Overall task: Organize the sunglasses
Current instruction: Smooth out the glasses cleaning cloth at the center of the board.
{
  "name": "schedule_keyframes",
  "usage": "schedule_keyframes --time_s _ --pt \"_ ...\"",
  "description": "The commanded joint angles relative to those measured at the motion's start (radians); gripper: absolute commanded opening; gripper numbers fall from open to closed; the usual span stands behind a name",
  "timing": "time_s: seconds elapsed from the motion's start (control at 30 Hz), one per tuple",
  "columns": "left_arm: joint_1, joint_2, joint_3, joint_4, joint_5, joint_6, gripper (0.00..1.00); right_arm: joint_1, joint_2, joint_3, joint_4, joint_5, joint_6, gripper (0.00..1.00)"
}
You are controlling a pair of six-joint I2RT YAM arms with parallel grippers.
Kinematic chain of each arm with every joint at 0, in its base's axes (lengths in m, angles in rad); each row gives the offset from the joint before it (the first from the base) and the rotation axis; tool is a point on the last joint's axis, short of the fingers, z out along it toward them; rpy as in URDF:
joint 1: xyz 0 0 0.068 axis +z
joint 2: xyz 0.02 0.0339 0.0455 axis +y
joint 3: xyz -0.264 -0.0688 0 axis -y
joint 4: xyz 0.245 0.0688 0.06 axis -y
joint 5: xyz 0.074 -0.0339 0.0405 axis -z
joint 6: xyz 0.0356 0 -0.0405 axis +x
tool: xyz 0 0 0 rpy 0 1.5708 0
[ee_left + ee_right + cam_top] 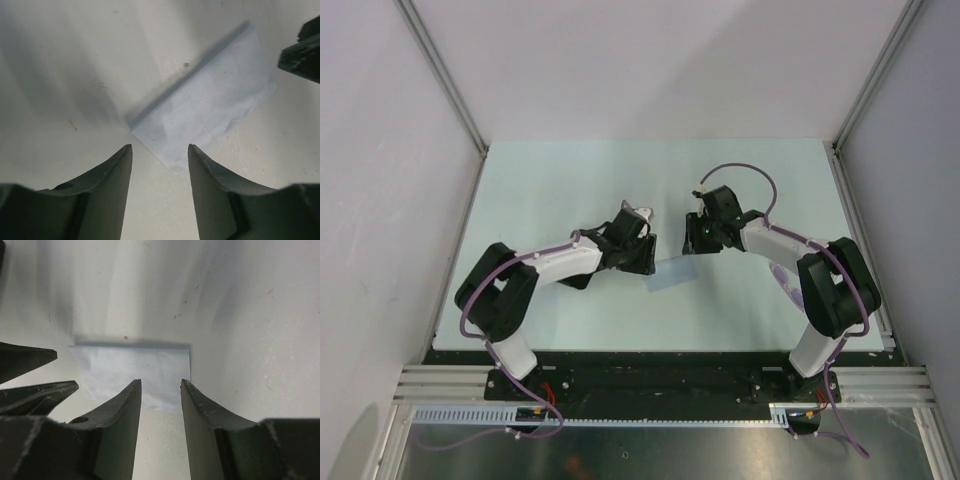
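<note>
The left arm, white shells with black joints and a thin purple cable looped along it, reaches from the near left corner toward the middle of the pale, matte surface. Its left claw hangs low over the middle. The two dark, curved fingers taper to blunt tips and stand apart, with a corner of cloth showing between them. In the left wrist view the surface looks smooth and carries a few faint scratches and specks.

Just beyond those tips lies a thin, light blue rectangular cloth. It is flat on the surface near the middle, somewhat toward the near edge, and its soft weave shows slight creases. A narrow shadow runs along its far edge.

The right claw faces the left one from the other side of the cloth. Its fingers are the same dark, scuffed, matte material. They are parted too and grip nothing, and the cloth's near edge shows in the gap beyond their tips. The right wrist view also catches the left claw's two pointed tips at its left edge.

Further right, beside the white forearm of the right arm and near the right edge of the surface, lies a small, pale purple rounded shape. This seems to be the sunglasses, though they are too small here to make out frame or lenses.
</note>
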Motion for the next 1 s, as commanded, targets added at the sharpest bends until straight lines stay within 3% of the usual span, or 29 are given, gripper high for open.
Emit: schedule_keyframes --time_s 0.0,0.03,0.07,0.2,0.4,0.97 --pt "0.025 0.031 0.052 0.019 -0.031 -0.022 0.5 -0.008 0.016 -0.004 0.054 -0.031 0.025 0.35" --pt "0.027 0.047 0.066 0.02 -0.029 -0.022 0.46 -0.006 0.019 -0.004 0.068 -0.038 0.029 0.32" --pt "0.03 0.055 0.073 0.022 -0.019 -0.022 0.35 -0.006 0.023 -0.006 0.076 -0.052 0.034 0.28" --pt "0.033 0.083 0.107 0.026 0.044 -0.025 0.2 -0.005 0.051 -0.003 0.088 -0.071 0.049 0.2" --pt "0.033 0.113 0.115 0.036 0.086 -0.022 0.15 0.004 0.089 -0.003 0.111 -0.103 0.062 0.19" --pt "0.059 0.175 0.145 0.037 0.063 0.002 0.14 0.0 0.198 0.037 0.165 -0.118 0.083 0.19"
